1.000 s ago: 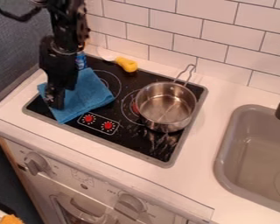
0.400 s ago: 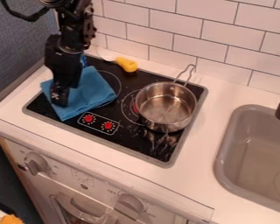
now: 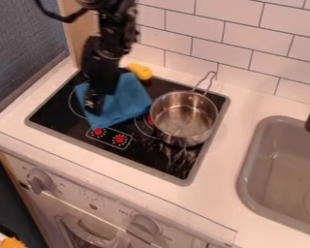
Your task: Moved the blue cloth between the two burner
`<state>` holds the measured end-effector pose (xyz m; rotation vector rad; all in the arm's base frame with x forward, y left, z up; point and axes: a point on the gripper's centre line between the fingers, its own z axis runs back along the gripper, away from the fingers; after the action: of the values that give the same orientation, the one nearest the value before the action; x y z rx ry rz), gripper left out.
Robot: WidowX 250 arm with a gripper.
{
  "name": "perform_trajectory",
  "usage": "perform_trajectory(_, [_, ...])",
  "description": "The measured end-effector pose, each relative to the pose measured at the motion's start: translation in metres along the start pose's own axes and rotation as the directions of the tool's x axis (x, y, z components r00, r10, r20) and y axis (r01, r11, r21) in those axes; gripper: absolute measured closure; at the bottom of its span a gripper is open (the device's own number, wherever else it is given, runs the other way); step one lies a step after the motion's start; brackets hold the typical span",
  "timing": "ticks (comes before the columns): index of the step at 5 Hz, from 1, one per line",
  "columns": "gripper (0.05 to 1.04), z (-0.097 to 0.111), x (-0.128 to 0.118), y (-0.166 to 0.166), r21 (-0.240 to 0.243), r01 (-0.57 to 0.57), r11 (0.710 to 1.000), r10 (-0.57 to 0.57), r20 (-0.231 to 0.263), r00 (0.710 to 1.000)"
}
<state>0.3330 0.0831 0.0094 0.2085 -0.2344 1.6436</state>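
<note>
Blue cloth [image 3: 126, 100] — roughly square, corner toward red knobs [image 3: 119, 139]

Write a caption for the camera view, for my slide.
Blue cloth on the black stovetop beside a metal pot, the end effector down at the cloth.

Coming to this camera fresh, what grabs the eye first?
The bright blue cloth on the black cooktop, with the dark gripper over its left side. Next, the shiny metal pot on the cooktop's right half, its handle angled toward the tiled wall. Then the yellow object near the cooktop's back edge, just behind the cloth.
</note>
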Motion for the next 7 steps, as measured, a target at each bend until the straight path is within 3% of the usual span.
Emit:
perform_trajectory(3, [0.085,0.01,-0.039,0.0,-0.011,0.083,0.997,-0.083,-0.023,0.996])
perform_trajectory(7, [0.085,0.014,-0.044,0.005,-0.001,0.099,0.995,-0.099,-0.024,0.995])
